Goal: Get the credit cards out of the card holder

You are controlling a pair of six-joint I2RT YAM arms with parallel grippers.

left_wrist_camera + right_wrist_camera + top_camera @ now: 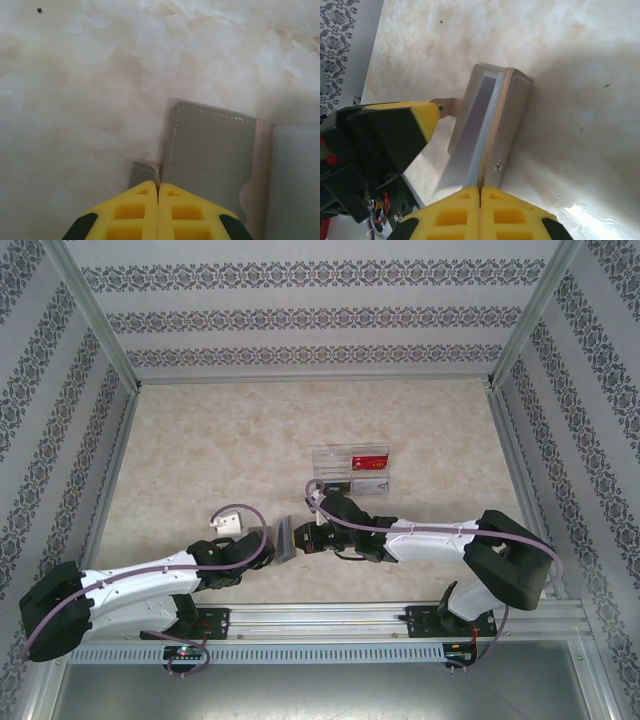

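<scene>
**Grey soft-panelled bifold card holder** (285, 538), lower centre of the overhead view, spread partly open between the two arms. The left gripper (158, 192) is clenched on its small tab (144, 172). The right gripper (480, 192) is clenched on the edge of one panel. Translucent plastic sleeve pages show between the panels. Judged handling: the holder is light and limp and apt to fold. A card is stiff and slick, best pinched at an exposed edge. A red plastic card (368, 460) lies in the clear acrylic tray (330, 462), above centre.
</scene>
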